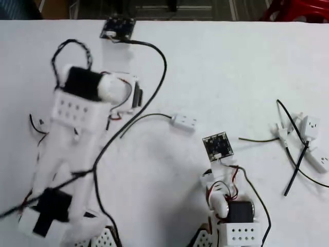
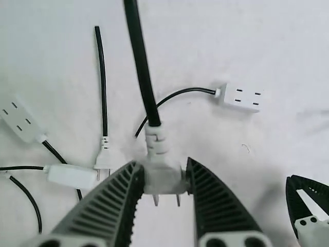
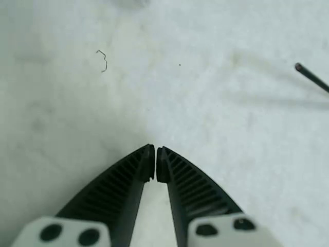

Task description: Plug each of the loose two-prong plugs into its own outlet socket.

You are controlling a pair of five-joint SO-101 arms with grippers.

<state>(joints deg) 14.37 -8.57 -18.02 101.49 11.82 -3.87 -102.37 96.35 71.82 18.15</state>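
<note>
The left gripper (image 2: 162, 165) pinches a white two-prong plug (image 2: 163, 180) by its body, prongs left free, probably for the outlet socket (image 2: 240, 98); the right gripper (image 3: 155, 157) rests pressed together, empty.

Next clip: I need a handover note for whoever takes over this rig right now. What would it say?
Left hand: shut on a white plug with a thick black cord, prongs bare.
Right hand: shut, empty, over bare table.
An outlet lies free on the table beyond the held plug. A second plug and another outlet lie apart, not joined.
Done: one plug in grasp.
Left: seat it, then plug in the second plug.
</note>
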